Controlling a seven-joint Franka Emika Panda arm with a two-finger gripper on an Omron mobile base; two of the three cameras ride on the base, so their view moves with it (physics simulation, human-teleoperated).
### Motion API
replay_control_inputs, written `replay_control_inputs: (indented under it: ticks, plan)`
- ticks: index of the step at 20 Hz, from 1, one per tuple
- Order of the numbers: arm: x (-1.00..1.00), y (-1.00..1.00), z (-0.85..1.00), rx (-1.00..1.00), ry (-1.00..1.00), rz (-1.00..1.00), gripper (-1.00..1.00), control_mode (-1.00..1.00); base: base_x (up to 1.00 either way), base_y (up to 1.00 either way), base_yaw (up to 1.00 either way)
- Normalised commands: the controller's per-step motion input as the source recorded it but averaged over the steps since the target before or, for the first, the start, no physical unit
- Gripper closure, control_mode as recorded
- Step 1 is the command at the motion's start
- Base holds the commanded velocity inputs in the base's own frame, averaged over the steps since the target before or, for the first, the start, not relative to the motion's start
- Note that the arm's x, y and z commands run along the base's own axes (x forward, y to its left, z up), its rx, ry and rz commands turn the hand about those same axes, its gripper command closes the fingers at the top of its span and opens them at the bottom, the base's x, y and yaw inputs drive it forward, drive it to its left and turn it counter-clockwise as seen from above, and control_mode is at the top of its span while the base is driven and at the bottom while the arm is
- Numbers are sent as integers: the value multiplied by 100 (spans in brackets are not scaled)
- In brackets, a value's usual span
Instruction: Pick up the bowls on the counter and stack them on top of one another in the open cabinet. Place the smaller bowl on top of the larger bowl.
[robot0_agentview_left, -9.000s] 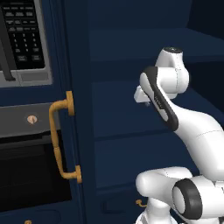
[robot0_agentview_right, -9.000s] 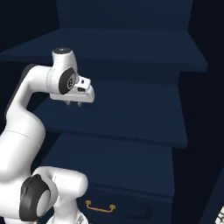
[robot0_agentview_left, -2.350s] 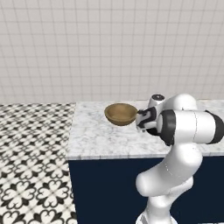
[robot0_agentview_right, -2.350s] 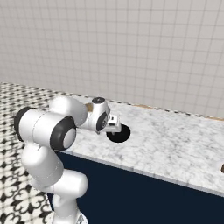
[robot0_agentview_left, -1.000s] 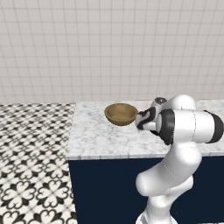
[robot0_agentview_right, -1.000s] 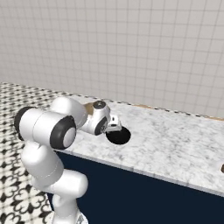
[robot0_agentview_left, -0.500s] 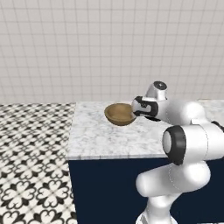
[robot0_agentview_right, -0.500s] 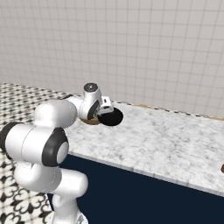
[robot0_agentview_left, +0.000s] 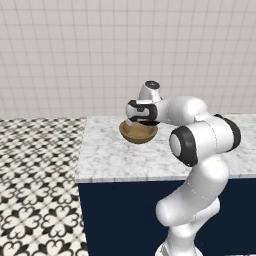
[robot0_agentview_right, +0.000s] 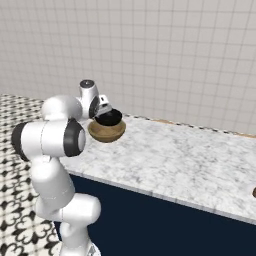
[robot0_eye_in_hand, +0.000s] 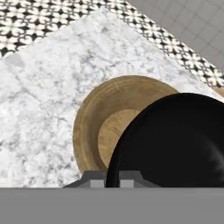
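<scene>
Two bowls: your pincer (robot0_agentview_right: 107, 114) is gripping black bowl (robot0_agentview_right: 109, 118) over wooden bowl (robot0_agentview_right: 106, 131); rim grip risking slippage.

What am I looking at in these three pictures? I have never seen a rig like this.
This is a rendered kitchen. The white arm is a robot on a driving base. Two pictures come from cameras on that base, behind the arm to its left and right. The third comes from a camera on the hand, looking along the gripper. On the marble counter sits a wide tan bowl. The jaws grip the rim of a smaller black bowl, held just above the tan one and overlapping it. Whether the two bowls touch is not clear.
</scene>
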Motion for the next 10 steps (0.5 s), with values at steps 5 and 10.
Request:
replay_control_inputs:
  ticks: [5,10]
  plan:
    - [16,18,-58,-13,-1,2,100,-100,0,0,0]
    - [18,0,-51,-5,-8,0,100,-100,0,0,0]
